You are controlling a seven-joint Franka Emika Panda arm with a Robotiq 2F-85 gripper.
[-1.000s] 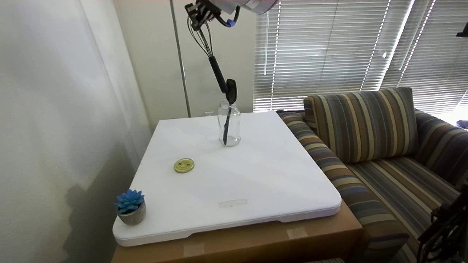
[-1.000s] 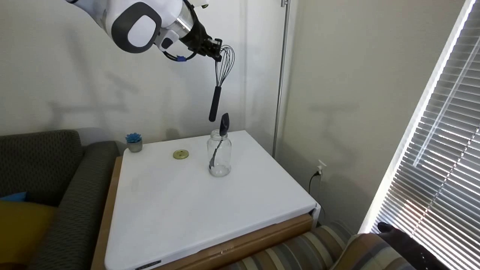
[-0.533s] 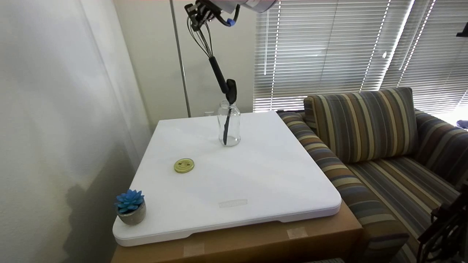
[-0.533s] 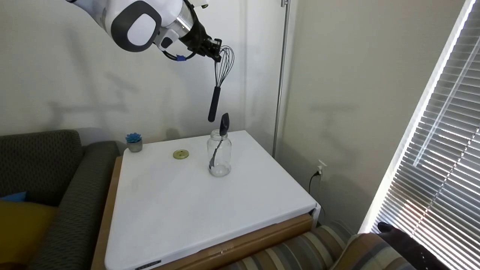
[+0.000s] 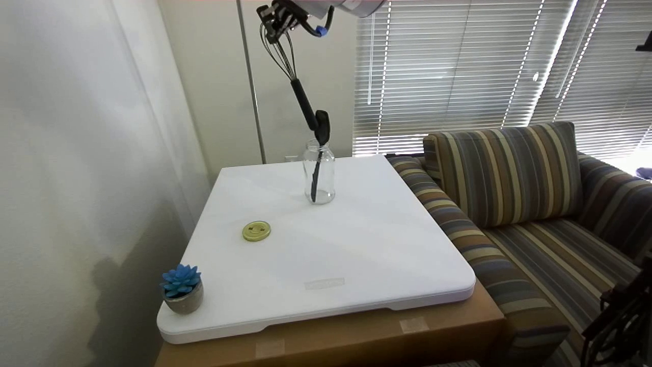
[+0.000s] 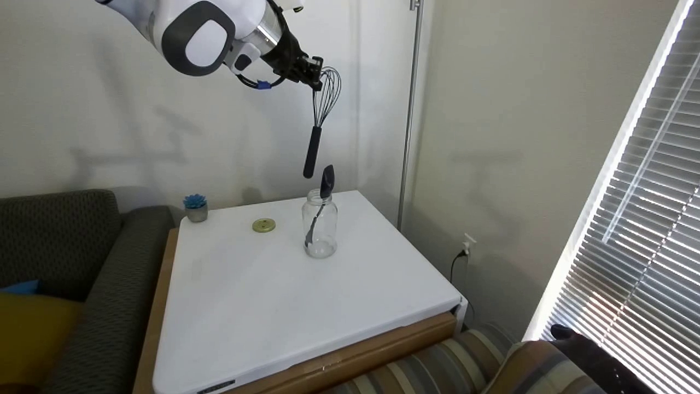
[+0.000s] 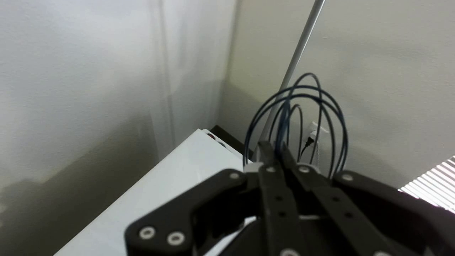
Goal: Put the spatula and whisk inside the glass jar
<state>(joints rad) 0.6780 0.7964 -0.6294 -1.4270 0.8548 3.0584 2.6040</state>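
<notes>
With its wire balloon uppermost, the whisk is held aloft at a tilt by the black pincer, whose 2 fingers are clamped together on the wires; how many wires are gripped cannot be told. The pincer is carried at the end of a white arm. Beneath the pincer, the whisk's black handle is pointed downward, its lower end suspended above and outside the glass jar. Well below the pincer, the jar is stood upright on a white tabletop, and the black spatula is contained in it, leaned at a slant, its handle reached down toward the jar's bottom. The spatula's oval head, raised above the rim, is overlapped by the whisk's handle in an exterior view; the handle's end is seen apart from it in an exterior view. Farther from the pincer than the jar, a gold lid is laid flat, and farther still, at a corner, a blue succulent-like plant is set in a small grey pot. Lower than the pincer, a striped armchair is placed just beside the table. Beyond the pincer, a metal pole is shown in the wrist view.
</notes>
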